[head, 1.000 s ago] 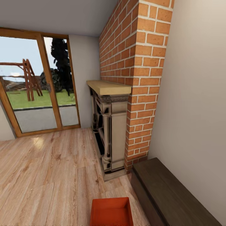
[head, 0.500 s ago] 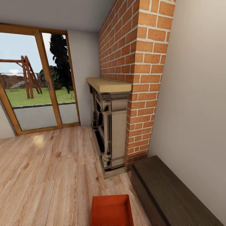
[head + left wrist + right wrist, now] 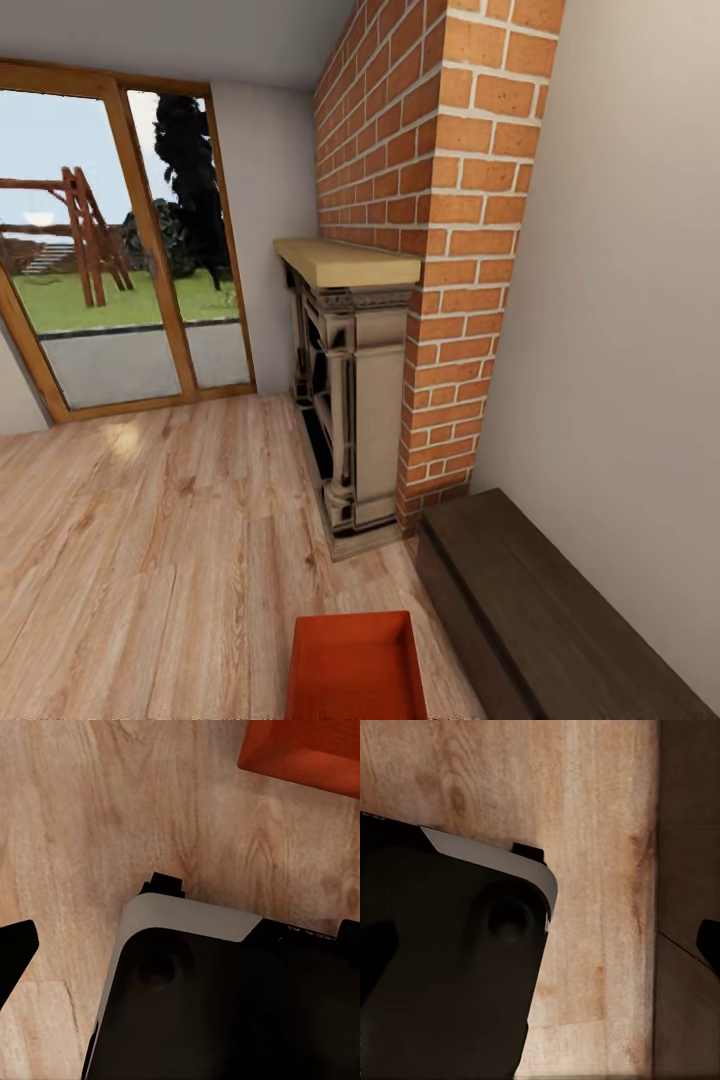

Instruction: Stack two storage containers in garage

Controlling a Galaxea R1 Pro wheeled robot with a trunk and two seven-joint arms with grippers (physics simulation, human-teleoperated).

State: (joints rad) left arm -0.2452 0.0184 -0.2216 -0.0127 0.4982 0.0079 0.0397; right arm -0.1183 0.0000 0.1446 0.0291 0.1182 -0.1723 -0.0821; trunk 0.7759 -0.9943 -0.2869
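Living room scene. One orange-red storage bin (image 3: 356,668) sits on the light wood plank floor (image 3: 150,540) at the bottom edge of the head view, open top facing up, nothing inside, its near end cut off by the frame. It lies just in front of the fireplace surround (image 3: 350,400) and beside the far end of a dark low cabinet (image 3: 540,620), apart from both. Red brick chimney (image 3: 420,230) rises above the light wood mantel (image 3: 345,262). Plain wall to the right of the bricks. Wood-framed glass door (image 3: 110,250) at the far left, with grass and a wooden swing frame outside.

Left wrist view: a corner of the orange-red bin (image 3: 304,754) on the plank floor, well apart from the robot's dark base with a pale grey rim (image 3: 225,990). One dark fingertip (image 3: 15,952) at one edge and a sliver of another at the opposite edge; left gripper (image 3: 180,945) is spread wide with nothing between the fingers.

Right wrist view: the dark base with grey rim (image 3: 450,960) over plank floor, with a darker strip along one side, likely the cabinet, hard to tell. Dark fingertips (image 3: 373,952) at opposite edges; right gripper (image 3: 540,945) also spread wide and holding nothing.
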